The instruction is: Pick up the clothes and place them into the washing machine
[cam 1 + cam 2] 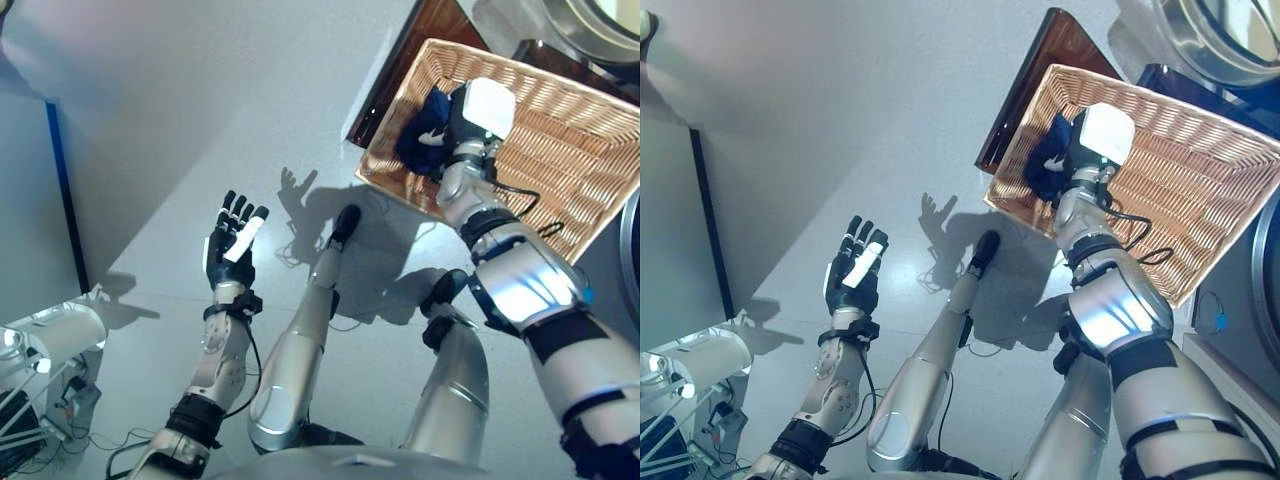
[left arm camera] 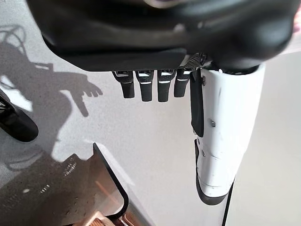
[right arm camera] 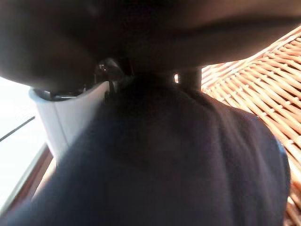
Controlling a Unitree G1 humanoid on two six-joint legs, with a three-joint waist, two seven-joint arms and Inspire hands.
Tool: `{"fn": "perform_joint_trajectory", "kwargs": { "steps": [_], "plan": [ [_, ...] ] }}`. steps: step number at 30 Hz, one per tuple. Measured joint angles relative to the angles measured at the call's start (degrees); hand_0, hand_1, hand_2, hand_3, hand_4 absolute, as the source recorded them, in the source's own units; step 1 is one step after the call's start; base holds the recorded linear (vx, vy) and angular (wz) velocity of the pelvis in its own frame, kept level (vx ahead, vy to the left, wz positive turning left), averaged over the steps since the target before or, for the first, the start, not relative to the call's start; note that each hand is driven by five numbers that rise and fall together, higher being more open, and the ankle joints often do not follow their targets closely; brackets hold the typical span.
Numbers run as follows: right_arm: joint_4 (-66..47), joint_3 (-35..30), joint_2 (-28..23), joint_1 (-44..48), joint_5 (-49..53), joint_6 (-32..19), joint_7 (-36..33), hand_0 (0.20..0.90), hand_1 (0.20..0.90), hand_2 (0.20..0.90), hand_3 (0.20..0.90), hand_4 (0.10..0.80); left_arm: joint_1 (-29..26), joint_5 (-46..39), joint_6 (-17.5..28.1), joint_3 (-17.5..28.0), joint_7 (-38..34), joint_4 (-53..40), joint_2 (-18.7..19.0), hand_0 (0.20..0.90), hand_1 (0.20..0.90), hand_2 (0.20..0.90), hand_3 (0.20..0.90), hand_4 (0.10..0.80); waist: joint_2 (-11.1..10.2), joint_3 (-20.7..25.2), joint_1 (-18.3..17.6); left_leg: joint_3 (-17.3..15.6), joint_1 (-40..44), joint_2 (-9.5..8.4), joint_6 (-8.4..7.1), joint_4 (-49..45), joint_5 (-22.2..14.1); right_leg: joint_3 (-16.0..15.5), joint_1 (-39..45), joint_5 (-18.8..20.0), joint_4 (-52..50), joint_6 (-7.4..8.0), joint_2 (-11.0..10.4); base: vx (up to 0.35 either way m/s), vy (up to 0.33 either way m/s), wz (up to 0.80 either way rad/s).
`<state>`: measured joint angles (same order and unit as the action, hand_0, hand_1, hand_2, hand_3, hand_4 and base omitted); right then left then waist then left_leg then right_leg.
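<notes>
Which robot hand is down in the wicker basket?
The right robot hand, sunk into the dark blue cloth inside the wicker basket. The left robot hand hangs empty over bare floor.

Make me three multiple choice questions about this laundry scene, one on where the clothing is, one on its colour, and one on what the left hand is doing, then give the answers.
1. Where is the garment?
A. On the floor beside the left hand
B. In the wicker basket
C. Draped over the left arm

2. What colour is the garment?
A. Dark blue
B. Bright red
C. White

3. What state is the left hand in?
A. Curled round cloth
B. Clenched in an empty fist
C. Open, holding nothing

Answers:
1. B, the garment lies bunched in the wicker basket, with the right hand down on it.
2. A, the cloth shows dark blue against the tan weave.
3. C, the left hand is raised over bare floor with straight fingers and nothing in it.
</notes>
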<state>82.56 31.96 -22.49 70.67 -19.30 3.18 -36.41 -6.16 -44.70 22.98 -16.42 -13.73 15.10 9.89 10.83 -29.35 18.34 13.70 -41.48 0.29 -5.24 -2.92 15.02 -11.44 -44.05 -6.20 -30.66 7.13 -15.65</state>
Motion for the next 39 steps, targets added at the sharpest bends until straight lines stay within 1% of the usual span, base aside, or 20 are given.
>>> {"fn": "perform_joint_trajectory", "kwargs": {
  "steps": [3, 8, 10, 11, 12, 14, 15, 17, 19, 21, 23, 25, 26, 28, 29, 33, 35, 38, 39],
  "plan": [
    [0.02, -0.21, -0.34, -0.98, -0.63, 0.71, 0.02, 0.200, 0.200, 0.200, 0.200, 0.300, -0.17, 0.00, 0.00, -0.01, 0.01, 0.03, 0.00, 0.900, 0.900, 0.900, 0.900, 0.800, -0.05, -0.03, -0.08, -0.08, 0.96, 0.01, 0.03, -0.40, -0.01, -0.08, 1.30, 0.06, 0.09, 0.06, 0.04, 0.000, 0.000, 0.00],
    [0.02, -0.77, -1.12, -4.80, -0.57, 0.78, 0.09, 0.200, 0.200, 0.200, 0.200, 0.300, -0.27, 0.00, 0.00, -0.03, -0.01, 0.54, 0.08, 0.900, 0.900, 0.900, 0.900, 0.800, -0.12, -0.08, -0.39, -0.71, 5.14, 0.15, 0.26, -0.34, -0.56, 0.31, 5.68, 0.54, 1.38, 0.18, 0.29, 0.014, -0.002, -0.07],
    [-0.09, -0.80, -1.20, -5.19, -0.49, 0.74, 0.09, 0.200, 0.200, 0.200, 0.200, 0.300, -0.19, 0.00, 0.02, 0.00, -0.03, 0.64, 0.11, 0.900, 0.900, 0.900, 0.900, 0.800, -0.20, -0.09, -1.22, -1.13, 6.29, 0.39, 0.32, -0.38, -0.67, 0.84, 6.81, 0.98, 2.29, 0.06, 0.67, 0.034, 0.010, -0.18],
    [-0.62, -1.26, -0.77, -5.50, -0.45, 0.57, 0.11, 0.200, 0.200, 0.200, 0.200, 0.300, -0.21, -0.01, 0.00, 0.17, -0.08, 1.37, 0.06, 0.900, 0.900, 0.900, 0.900, 0.800, -0.25, -0.17, -1.47, -1.50, 6.77, 0.71, 0.50, -0.45, -0.80, 1.05, 7.72, 1.53, 3.40, 0.42, 1.17, 0.038, -0.006, -0.25],
    [-0.66, -1.17, -0.58, -5.58, -0.45, 0.55, 0.08, 0.200, 0.200, 0.200, 0.200, 0.300, -0.26, 0.00, -0.03, 0.01, -0.06, 1.89, -0.03, 0.900, 0.900, 0.900, 0.900, 0.800, -0.38, -0.21, -2.32, -1.73, 7.47, 1.00, 0.61, -0.43, -0.89, 1.31, 8.54, 2.10, 4.56, 0.42, 1.62, 0.038, -0.006, -0.26],
    [-1.35, -1.27, -0.27, -6.88, -0.43, 0.41, 0.08, 0.200, 0.200, 0.200, 0.200, 0.300, -0.65, 0.02, -0.13, -0.11, -0.04, 3.93, -0.17, 0.900, 0.900, 0.900, 0.900, 0.800, -0.59, -0.37, -2.20, -2.77, 9.01, 1.66, 0.75, -0.07, -0.99, 1.64, 10.65, 3.59, 7.04, 0.54, 2.41, 0.045, -0.026, -0.30],
    [-1.48, -1.19, -0.23, -7.52, -0.42, 0.41, 0.09, 0.200, 0.200, 0.200, 0.200, 0.300, -0.57, 0.02, -0.12, -0.09, -0.09, 4.40, -0.17, 0.900, 0.900, 0.900, 0.900, 0.800, -0.73, -0.44, -3.01, -2.97, 9.96, 1.97, 0.97, 0.21, -1.20, 1.74, 11.89, 4.16, 8.44, 0.64, 2.77, 0.047, -0.025, -0.24],
    [-1.97, -1.53, 0.00, -9.10, -0.39, 0.35, 0.09, 0.200, 0.200, 0.200, 0.200, 0.300, -0.69, 0.00, -0.15, 0.05, -0.12, 5.98, -0.19, 0.900, 0.900, 0.900, 0.900, 0.800, -0.86, -0.48, -3.45, -3.10, 11.52, 2.09, 0.97, 0.63, -1.20, 1.76, 14.00, 4.90, 10.19, 0.84, 3.11, 0.063, -0.006, -0.11],
    [-2.32, -2.77, 0.15, -10.30, -0.30, 0.36, 0.15, 0.200, 0.200, 0.200, 0.200, 0.300, -0.90, 0.01, -0.14, 0.08, -0.09, 6.86, -0.26, 0.900, 0.900, 0.900, 0.900, 0.800, -1.26, -0.75, -4.07, -3.82, 13.21, 2.31, 0.91, 1.33, -1.13, 2.11, 15.91, 5.82, 11.90, 1.00, 3.47, 0.095, -0.008, -0.12],
    [-3.20, -3.06, 0.74, -12.26, 0.13, -0.24, 0.20, 0.200, 0.200, 0.200, 0.200, 0.300, -1.39, 0.00, -0.15, 0.21, -0.19, 8.98, -0.19, 0.900, 0.900, 0.900, 0.900, 0.800, -1.70, -0.88, -4.87, -4.21, 15.34, 2.70, 1.31, 1.61, -1.53, 2.13, 19.21, 6.83, 14.80, 1.12, 4.21, 0.074, -0.004, -0.11],
    [-4.52, -3.21, 1.42, -14.48, 0.17, -0.72, 0.18, 0.200, 0.200, 0.200, 0.200, 0.300, -1.36, 0.00, -0.15, 0.58, -0.33, 9.92, -0.19, 0.900, 0.900, 0.900, 0.900, 0.800, -2.86, -0.80, -5.81, -4.84, 17.89, 3.04, 1.45, 2.41, -2.00, 2.38, 22.36, 8.12, 17.91, 1.06, 4.73, 0.075, -0.009, -0.15],
    [-5.60, -3.17, 1.79, -15.26, 0.07, -0.81, 0.18, 0.200, 0.200, 0.200, 0.200, 0.300, -1.29, 0.00, -0.13, 0.78, -0.46, 10.11, -0.15, 0.900, 0.900, 0.900, 0.900, 0.800, -3.39, -0.59, -6.34, -5.26, 18.38, 3.13, 1.52, 2.52, -2.18, 2.52, 23.36, 8.67, 19.03, 1.15, 5.02, 0.056, -0.015, -0.11],
    [-5.94, -3.16, 2.47, -15.37, -0.02, -0.81, 0.18, 0.200, 0.200, 0.200, 0.200, 0.300, -1.41, 0.01, -0.14, 0.99, -0.52, 10.32, -0.19, 0.900, 0.900, 0.900, 0.900, 0.800, -4.31, -0.36, -7.01, -5.88, 18.85, 3.29, 1.57, 3.06, -2.23, 2.88, 23.84, 9.47, 20.41, 1.10, 5.19, 0.086, -0.024, -0.17],
    [-6.51, -3.01, 2.67, -16.26, -0.43, -0.76, 0.18, 0.200, 0.200, 0.200, 0.200, 0.300, -1.69, 0.00, -0.15, 1.05, -0.49, 10.92, -0.28, 0.900, 0.900, 0.900, 0.900, 0.800, -4.84, -0.31, -7.34, -6.16, 19.78, 3.36, 1.70, 3.34, -2.31, 2.90, 25.74, 10.84, 22.83, 1.35, 5.51, 0.067, -0.008, -0.11],
    [-6.98, -2.70, 2.83, -16.81, -0.72, -0.69, 0.18, 0.200, 0.200, 0.200, 0.200, 0.300, -1.58, 0.01, -0.15, 1.48, -0.52, 10.92, -0.26, 0.900, 0.900, 0.900, 0.900, 0.800, -5.45, -0.05, -8.18, -6.39, 20.25, 3.43, 1.82, 3.53, -2.50, 2.98, 26.37, 11.03, 23.62, 1.39, 5.61, 0.048, 0.003, -0.02],
    [-7.32, -2.88, 3.16, -17.20, -2.83, -0.73, 0.02, 0.200, 0.200, 0.200, 0.200, 0.300, -1.95, -0.01, -0.16, 2.38, -0.66, 12.41, -0.07, 0.900, 0.900, 0.900, 0.900, 0.800, -6.77, 0.53, -8.52, -7.38, 20.57, 3.75, 1.91, 3.55, -2.82, 3.80, 26.85, 12.07, 25.34, 1.45, 5.98, 0.030, 0.005, -0.14],
    [-7.34, -4.27, 3.27, -17.44, -2.66, -0.66, -0.18, 0.200, 0.200, 0.200, 0.200, 0.300, -1.82, -0.03, -0.16, 2.28, -0.68, 12.43, -0.09, 0.900, 0.900, 0.900, 0.900, 0.800, -6.87, 0.54, -8.60, -7.63, 20.97, 3.81, 1.96, 3.64, -2.88, 4.03, 27.37, 12.38, 25.92, 1.42, 6.09, 0.019, 0.000, -0.07],
    [-8.81, -9.30, 3.63, -19.81, -0.48, -2.01, -1.80, 0.200, 0.200, 0.200, 0.200, 0.300, -1.78, -0.28, -0.13, 2.34, -1.24, 12.44, -0.11, 0.900, 0.900, 0.900, 0.900, 0.800, -7.28, 0.81, -9.16, -7.86, 21.31, 3.94, 1.93, 3.65, -3.02, 4.24, 27.68, 12.46, 26.22, 1.37, 6.20, 0.017, 0.000, -0.05],
    [-8.87, -9.71, 3.69, -20.34, 0.31, -1.92, -2.48, 0.200, 0.200, 0.200, 0.200, 0.300, -1.59, -0.73, -0.13, 2.36, -1.32, 12.45, -0.07, 0.900, 0.900, 0.900, 0.900, 0.800, -7.45, 0.89, -9.52, -7.95, 21.28, 3.93, 1.93, 3.68, -3.02, 4.32, 27.66, 12.43, 26.44, 1.21, 6.19, 0.008, -0.014, -0.04]
  ]
}}
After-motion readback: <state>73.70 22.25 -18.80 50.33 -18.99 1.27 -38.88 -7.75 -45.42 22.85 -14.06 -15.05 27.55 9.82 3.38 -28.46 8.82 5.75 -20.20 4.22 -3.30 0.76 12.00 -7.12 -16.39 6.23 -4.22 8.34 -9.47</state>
